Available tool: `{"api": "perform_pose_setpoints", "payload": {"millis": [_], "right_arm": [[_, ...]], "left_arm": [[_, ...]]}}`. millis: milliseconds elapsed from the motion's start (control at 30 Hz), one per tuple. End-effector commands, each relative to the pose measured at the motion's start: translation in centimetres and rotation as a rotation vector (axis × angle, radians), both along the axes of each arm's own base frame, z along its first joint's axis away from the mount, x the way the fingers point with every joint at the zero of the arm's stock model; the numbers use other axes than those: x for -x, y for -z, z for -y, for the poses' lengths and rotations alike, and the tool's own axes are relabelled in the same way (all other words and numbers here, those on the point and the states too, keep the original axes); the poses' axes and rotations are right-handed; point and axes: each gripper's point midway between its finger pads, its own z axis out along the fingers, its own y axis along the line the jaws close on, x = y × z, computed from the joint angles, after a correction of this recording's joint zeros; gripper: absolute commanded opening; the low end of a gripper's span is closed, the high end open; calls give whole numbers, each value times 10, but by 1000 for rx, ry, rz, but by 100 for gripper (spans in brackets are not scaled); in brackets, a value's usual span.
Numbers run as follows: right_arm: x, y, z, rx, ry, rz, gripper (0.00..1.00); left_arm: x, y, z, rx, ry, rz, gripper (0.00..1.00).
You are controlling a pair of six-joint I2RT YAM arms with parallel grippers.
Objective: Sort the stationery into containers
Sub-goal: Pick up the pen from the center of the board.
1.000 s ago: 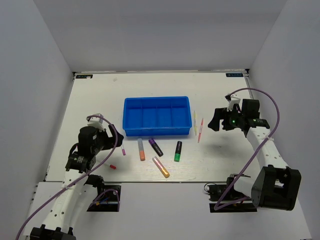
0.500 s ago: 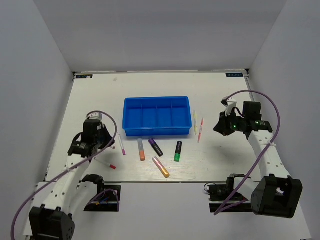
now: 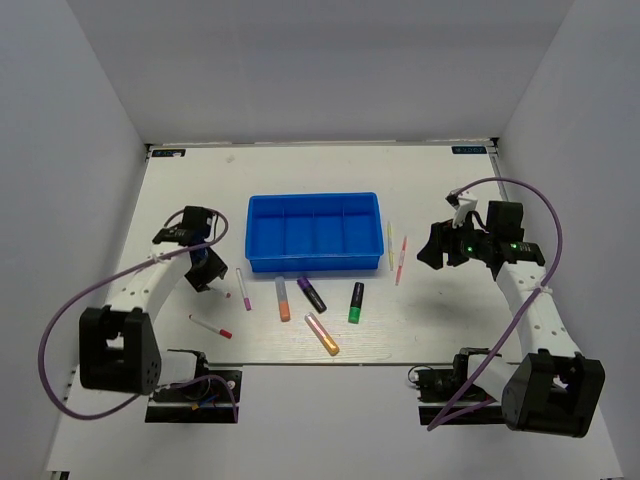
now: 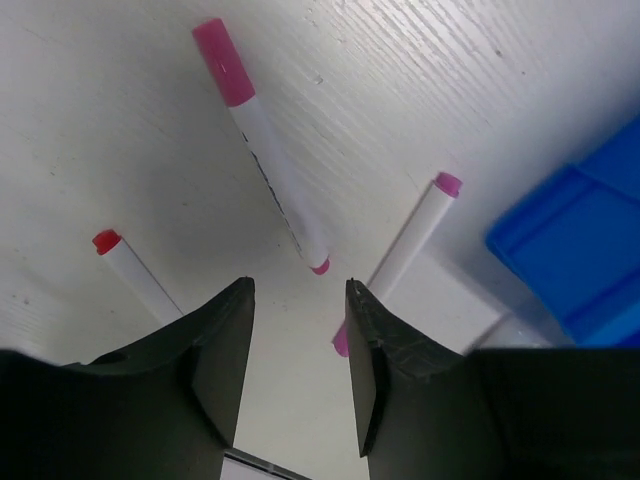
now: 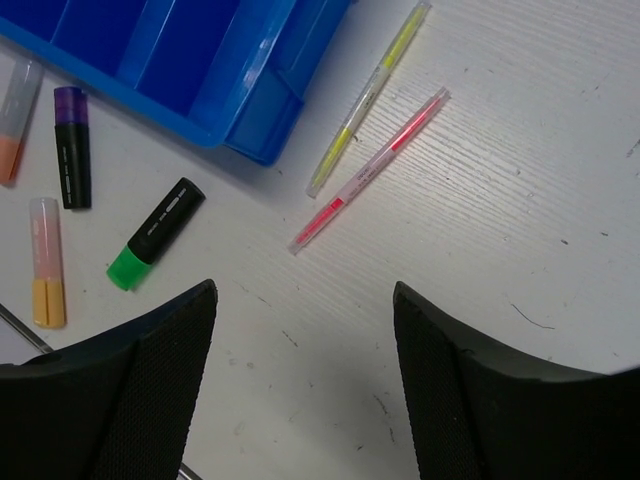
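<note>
The blue tray [image 3: 312, 232] sits mid-table, its compartments bare. In front of it lie orange [image 3: 283, 298], purple/black [image 3: 311, 293], green/black [image 3: 356, 302] and pink/orange [image 3: 322, 334] highlighters. A yellow pen [image 3: 390, 245] and a pink pen [image 3: 401, 260] lie right of the tray. My left gripper [image 4: 300, 290] is open and holds nothing. It hovers over a pink-capped pen [image 4: 262, 150], with a purple-ended pen [image 4: 410, 240] and a red-capped pen [image 4: 130, 265] to either side. My right gripper [image 5: 305, 290] is open above bare table near the pink pen [image 5: 370, 170].
White walls enclose the table on three sides. The tray's corner [image 4: 590, 240] is close to the right of my left gripper. Purple cables loop off both arms.
My left arm has come down lower near the tray's left end, over the pens there. My right gripper has shifted only slightly.
</note>
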Motion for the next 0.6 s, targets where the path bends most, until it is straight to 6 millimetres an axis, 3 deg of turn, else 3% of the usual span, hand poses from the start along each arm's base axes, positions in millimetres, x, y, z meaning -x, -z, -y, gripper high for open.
{"api": "perform_pose_setpoints", "payload": {"millis": [0, 567], "right_arm": [[-4, -9, -1, -14, 10, 42, 72], [-3, -8, 1, -27, 25, 30, 72]], "left_arm": [[-8, -1, -5, -8, -108, -33, 52], [-12, 66, -11, 19, -189, -134, 52]]}}
